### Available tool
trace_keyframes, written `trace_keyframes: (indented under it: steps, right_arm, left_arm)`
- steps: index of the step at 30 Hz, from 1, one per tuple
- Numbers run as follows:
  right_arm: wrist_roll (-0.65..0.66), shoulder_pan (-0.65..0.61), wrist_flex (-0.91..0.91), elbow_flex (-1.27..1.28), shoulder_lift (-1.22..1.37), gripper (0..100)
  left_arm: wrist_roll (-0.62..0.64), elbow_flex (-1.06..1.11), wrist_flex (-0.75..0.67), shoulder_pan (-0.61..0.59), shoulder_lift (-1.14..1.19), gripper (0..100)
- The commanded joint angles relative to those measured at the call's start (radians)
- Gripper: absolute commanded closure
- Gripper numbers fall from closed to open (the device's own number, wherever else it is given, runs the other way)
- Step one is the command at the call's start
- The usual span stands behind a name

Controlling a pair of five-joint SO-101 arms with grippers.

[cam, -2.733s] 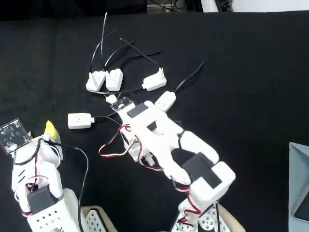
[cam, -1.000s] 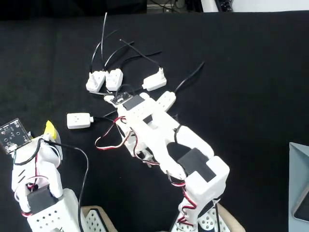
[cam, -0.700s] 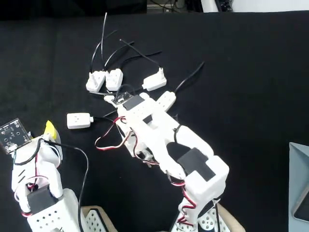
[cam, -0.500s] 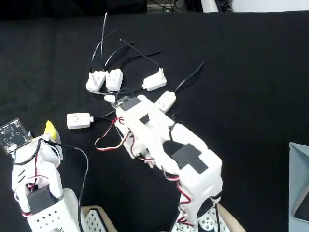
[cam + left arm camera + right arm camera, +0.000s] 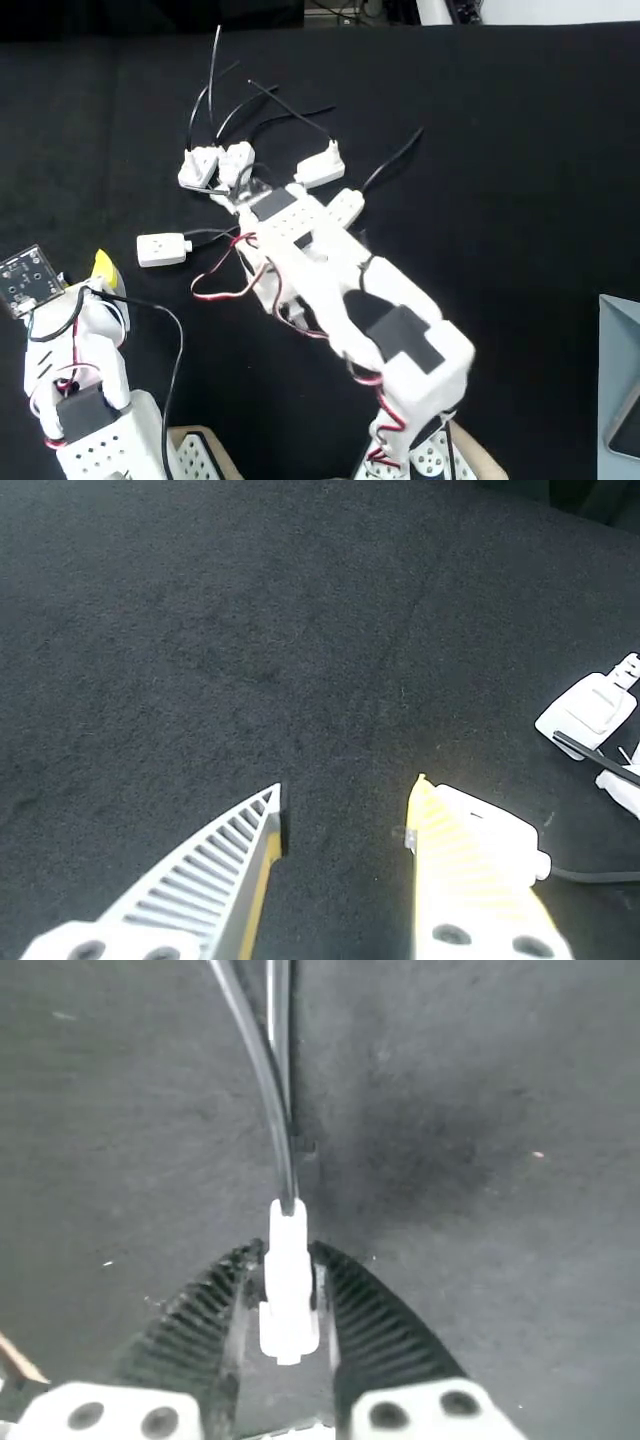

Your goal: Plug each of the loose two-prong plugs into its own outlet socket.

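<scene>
My right gripper (image 5: 288,1252) is shut on a small white two-prong plug (image 5: 288,1300), whose black cord (image 5: 262,1070) runs away over the black cloth. In the high view the right arm's wrist (image 5: 275,212) sits just short of two white socket blocks (image 5: 217,164) lying side by side. One white outlet socket (image 5: 163,248) lies to the left, another (image 5: 346,207) to the right of the wrist, and a white corded plug (image 5: 320,166) lies behind it. My left gripper (image 5: 345,820) is open above bare cloth at the near left (image 5: 103,268), holding nothing.
Black cords (image 5: 215,95) fan out from the white blocks toward the back of the table. A grey box (image 5: 620,380) stands at the right edge. Red and white wires (image 5: 225,285) hang from the right arm. A white socket (image 5: 590,705) lies beyond my left gripper.
The right arm has just closed its gripper on the plug, near the two white blocks at the back left. The left arm has stayed still.
</scene>
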Motion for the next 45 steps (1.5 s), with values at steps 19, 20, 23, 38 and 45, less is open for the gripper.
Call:
trace_keyframes:
  steps: [19, 20, 23, 38, 45]
  right_arm:
    - [-0.003, -0.064, -0.497, 0.516, -0.858, 98.7]
    - [-0.003, -0.078, -0.523, 0.55, -0.889, 98.7]
    - [-0.003, -0.124, -0.58, 0.639, -0.98, 98.7]
    - [-0.005, -0.19, -0.592, 0.783, -1.165, 98.7]
    - [-0.005, -0.184, -0.591, 0.803, -1.167, 98.7]
  left_arm:
    - [0.002, -0.143, -0.028, 0.226, -0.005, 79]
    - [0.002, -0.153, -0.028, 0.249, -0.005, 79]
    - [0.002, -0.176, -0.054, 0.309, -0.003, 79]
    - [-0.011, -0.254, -0.074, 0.817, -0.003, 79]
    - [-0.147, -0.306, 0.02, 0.883, -0.005, 79]
